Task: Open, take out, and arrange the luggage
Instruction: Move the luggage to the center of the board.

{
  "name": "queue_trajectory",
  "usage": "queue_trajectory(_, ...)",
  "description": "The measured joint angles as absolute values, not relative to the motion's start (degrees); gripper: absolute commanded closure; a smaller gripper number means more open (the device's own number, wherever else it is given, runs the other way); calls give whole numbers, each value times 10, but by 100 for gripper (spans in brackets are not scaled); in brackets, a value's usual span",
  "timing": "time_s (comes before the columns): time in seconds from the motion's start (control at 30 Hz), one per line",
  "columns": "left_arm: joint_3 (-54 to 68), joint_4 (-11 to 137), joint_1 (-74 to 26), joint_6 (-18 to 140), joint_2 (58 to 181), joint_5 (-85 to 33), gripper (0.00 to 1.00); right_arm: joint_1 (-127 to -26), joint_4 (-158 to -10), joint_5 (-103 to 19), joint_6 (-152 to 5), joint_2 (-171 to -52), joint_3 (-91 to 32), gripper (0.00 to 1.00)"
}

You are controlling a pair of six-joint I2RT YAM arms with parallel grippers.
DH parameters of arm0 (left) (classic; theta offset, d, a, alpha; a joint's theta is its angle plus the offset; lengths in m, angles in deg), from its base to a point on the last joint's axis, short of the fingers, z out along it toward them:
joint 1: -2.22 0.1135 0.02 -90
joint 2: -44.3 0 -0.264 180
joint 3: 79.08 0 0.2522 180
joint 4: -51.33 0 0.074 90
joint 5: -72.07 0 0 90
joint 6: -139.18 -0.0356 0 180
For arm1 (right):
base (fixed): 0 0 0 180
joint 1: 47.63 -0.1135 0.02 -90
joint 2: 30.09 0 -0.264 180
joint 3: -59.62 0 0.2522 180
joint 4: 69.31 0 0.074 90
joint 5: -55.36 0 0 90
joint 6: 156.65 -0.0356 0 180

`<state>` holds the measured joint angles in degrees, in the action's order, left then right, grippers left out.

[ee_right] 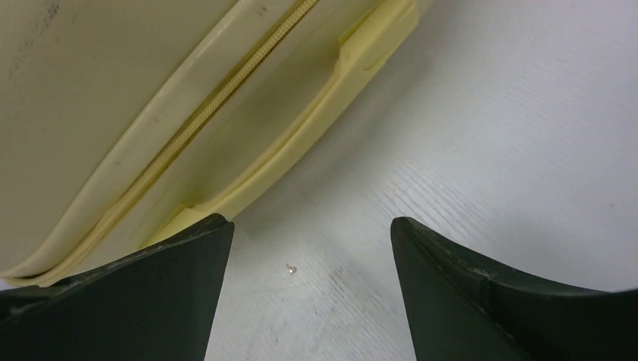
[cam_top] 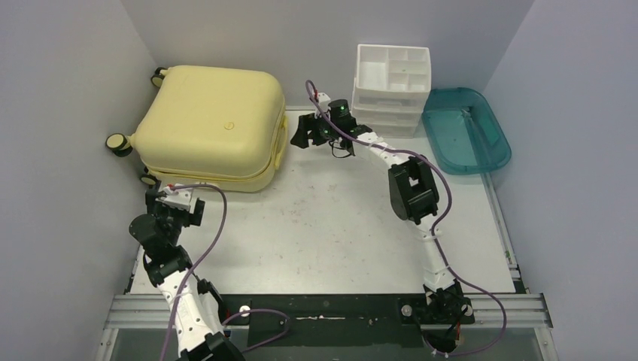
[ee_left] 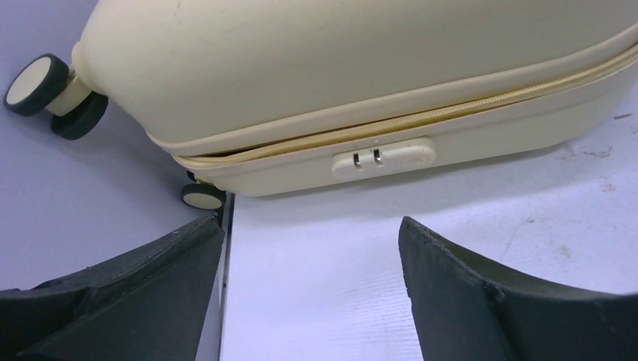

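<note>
We count one pale-yellow suitcase (cam_top: 211,124), one white drawer unit (cam_top: 391,90), one teal tray (cam_top: 466,131) and two arms. The suitcase lies flat and closed but unzipped at the far left of the bench (cam_top: 323,226); three of its wheels (cam_top: 118,143) show from above. The drawer unit and tray stand at the far right. The left arm rises from the near left. The left claw (ee_left: 310,222) faces the lock (ee_left: 384,158) on the suitcase's near side, jaws wide, holding nothing, apart from the shell. The right arm stretches from the near right to the far middle. The right claw (ee_right: 310,219), also wide and empty, hovers over the bench near the side handle (ee_right: 301,143), not touching it.
</note>
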<state>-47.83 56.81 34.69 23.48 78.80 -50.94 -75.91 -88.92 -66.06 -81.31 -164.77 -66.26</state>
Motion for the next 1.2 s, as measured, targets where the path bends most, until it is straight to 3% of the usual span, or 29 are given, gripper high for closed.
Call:
queue_trajectory(0.33, -492, 569, 385, 254, 786, -547, 16, -751, -792, -740, -939, -1741, -758, 22)
queue_trajectory(0.7, -497, 569, 394, 259, 786, -567, 17, -761, -764, -766, -986, -1790, -772, 23)
queue_trajectory(1.2, -497, 570, 414, 260, 780, -591, 17, -779, -762, -772, -990, -1812, -814, 36)
